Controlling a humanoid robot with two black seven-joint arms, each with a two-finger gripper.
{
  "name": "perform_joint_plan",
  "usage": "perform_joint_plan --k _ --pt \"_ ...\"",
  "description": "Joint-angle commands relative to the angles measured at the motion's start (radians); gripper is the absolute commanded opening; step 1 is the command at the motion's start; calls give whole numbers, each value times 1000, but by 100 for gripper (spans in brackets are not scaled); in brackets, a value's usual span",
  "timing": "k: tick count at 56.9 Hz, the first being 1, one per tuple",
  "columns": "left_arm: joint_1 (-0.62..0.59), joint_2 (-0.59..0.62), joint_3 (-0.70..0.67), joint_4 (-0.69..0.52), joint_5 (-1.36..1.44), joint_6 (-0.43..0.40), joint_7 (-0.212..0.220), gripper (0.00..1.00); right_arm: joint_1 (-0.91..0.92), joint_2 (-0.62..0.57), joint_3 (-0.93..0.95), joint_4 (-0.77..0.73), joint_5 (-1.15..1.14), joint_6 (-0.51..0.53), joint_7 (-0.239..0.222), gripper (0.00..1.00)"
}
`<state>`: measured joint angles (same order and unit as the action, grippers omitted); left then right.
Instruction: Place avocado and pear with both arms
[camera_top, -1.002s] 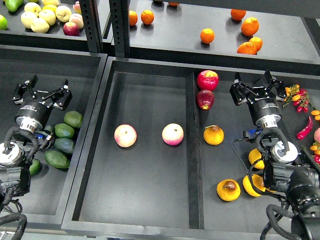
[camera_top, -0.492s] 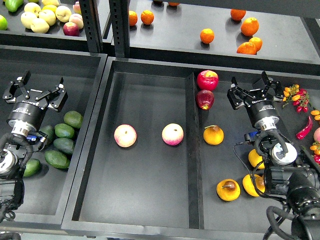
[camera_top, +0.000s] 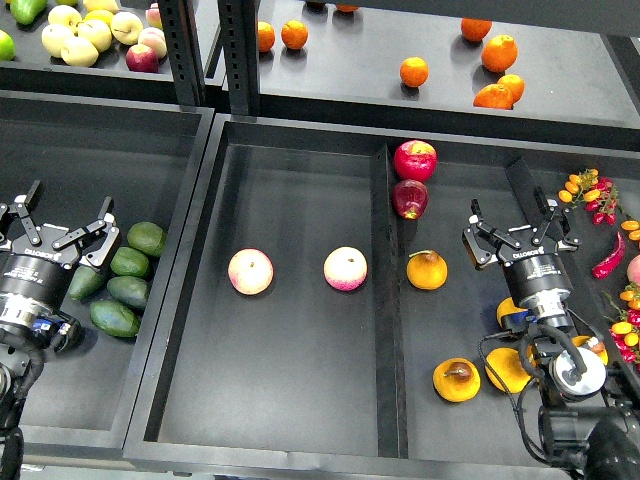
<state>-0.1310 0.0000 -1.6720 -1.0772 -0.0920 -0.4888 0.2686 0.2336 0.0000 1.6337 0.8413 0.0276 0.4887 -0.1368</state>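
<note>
Several dark green avocados lie in the left tray: one (camera_top: 147, 238) at the top, others (camera_top: 127, 291) below it. My left gripper (camera_top: 60, 222) is open and empty, just left of them. The pear (camera_top: 457, 380), orange-yellow with a dark brown spot, lies in the right compartment near the front. My right gripper (camera_top: 520, 236) is open and empty, above and to the right of the pear, apart from it.
Two pink-yellow apples (camera_top: 250, 271) (camera_top: 345, 268) lie in the middle tray (camera_top: 290, 180). Two red apples (camera_top: 415, 160), a stemmed orange-yellow fruit (camera_top: 427, 270) and yellow fruits (camera_top: 509, 370) share the pear's compartment. Oranges (camera_top: 414, 71) lie on the back shelf, chillies (camera_top: 608, 255) at right.
Both arms have drawn back toward the front edge; the left gripper also moved left. Both grippers stayed open and empty. No fruit has moved.
</note>
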Motion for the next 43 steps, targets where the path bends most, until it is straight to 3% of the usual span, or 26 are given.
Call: perform_joint_plan --k 1,43 --pt "7 0 0 -7 0 0 0 99 -30 0 -2 22 0 0 0 99" --pt "21 0 15 -7 2 0 3 100 -30 0 -26 47 5 0 3 99"
